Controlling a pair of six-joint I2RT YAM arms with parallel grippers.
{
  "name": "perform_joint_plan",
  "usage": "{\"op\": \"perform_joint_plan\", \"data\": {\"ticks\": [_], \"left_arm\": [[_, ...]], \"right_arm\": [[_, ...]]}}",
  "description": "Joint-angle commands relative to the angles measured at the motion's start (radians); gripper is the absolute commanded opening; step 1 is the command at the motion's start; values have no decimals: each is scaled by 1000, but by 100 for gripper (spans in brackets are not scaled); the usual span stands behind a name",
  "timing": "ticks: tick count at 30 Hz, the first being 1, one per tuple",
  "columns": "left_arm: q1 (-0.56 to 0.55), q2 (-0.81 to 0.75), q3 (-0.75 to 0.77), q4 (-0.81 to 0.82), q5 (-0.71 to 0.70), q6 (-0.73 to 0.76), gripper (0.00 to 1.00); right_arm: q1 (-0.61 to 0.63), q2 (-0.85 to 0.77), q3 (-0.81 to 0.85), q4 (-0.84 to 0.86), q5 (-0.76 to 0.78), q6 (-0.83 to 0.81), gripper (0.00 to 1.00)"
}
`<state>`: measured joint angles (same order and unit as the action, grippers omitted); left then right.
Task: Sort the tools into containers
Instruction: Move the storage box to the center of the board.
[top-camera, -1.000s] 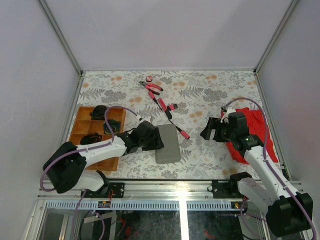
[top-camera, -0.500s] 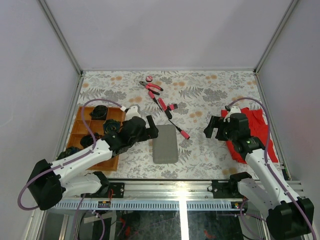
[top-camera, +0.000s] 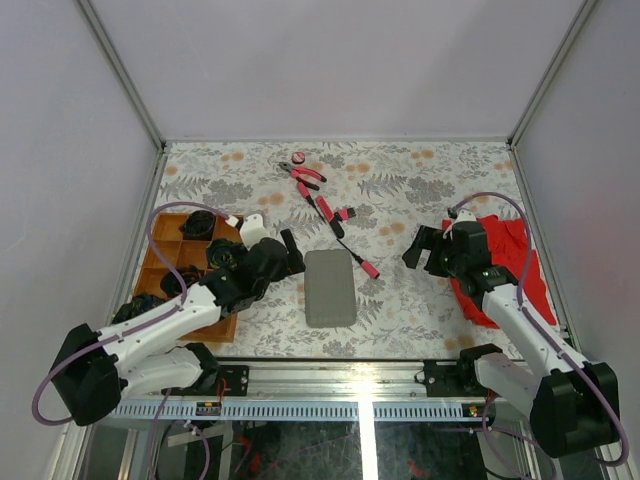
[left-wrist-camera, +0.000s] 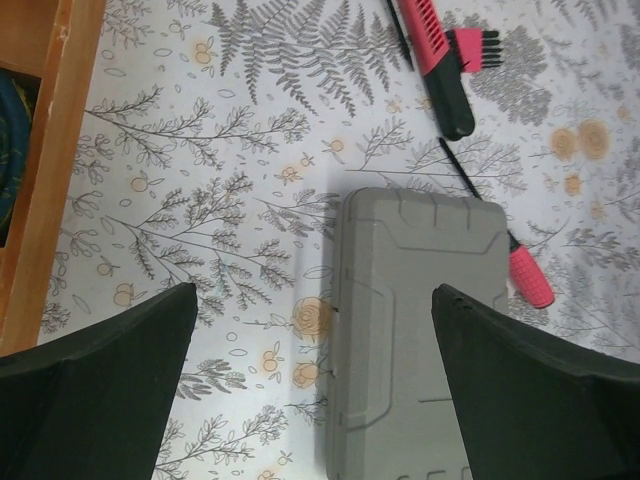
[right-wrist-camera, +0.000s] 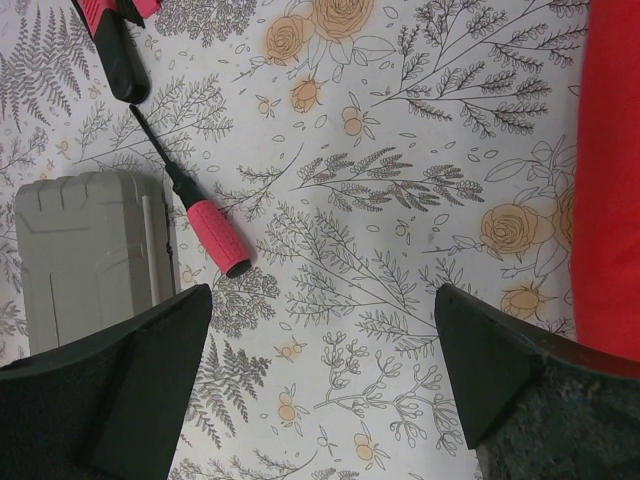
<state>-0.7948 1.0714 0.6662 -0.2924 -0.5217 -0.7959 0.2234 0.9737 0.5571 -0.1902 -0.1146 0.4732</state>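
The grey case lies shut in the middle of the table, and the wooden tray sits at the left with dark items in its compartments. Pliers, a pink disc, short pink-and-black tools and a pink-handled screwdriver lie beyond the case. My left gripper hangs open between tray and case, holding nothing. In the left wrist view it straddles the left edge of the case. My right gripper is open over bare table, right of the screwdriver handle.
A red cloth lies at the right under my right arm and shows as a red edge in the right wrist view. The tray's wooden wall stands just left of my left gripper. Metal rails frame the patterned table.
My left gripper has let go of the case's left edge, opened wide and drawn back left toward the tray. The case now lies straighter. My right gripper opened a little more and barely moved.
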Motion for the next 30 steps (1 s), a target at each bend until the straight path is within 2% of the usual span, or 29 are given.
{"op": "perform_joint_plan", "data": {"ticks": [1,9,13,17,23,30], "left_arm": [[15,37,43,-23,-35,17,100],[18,36,32,-8,89,14,100],[26,47,53,-5,150,50,100],[46,71,89,-13,256,110,100],[85,81,87,-28,303,78,100],[112,-7,9,62,370,83,100]], "right_arm": [[-3,31,21,88,-3,40,99],[-3,77,50,87,3,46,99],[-4,166,97,58,-119,44,99],[11,238,91,117,-202,64,99],[111,240,94,168,-139,105,99],[260,218,33,304,-79,173,99]]}}
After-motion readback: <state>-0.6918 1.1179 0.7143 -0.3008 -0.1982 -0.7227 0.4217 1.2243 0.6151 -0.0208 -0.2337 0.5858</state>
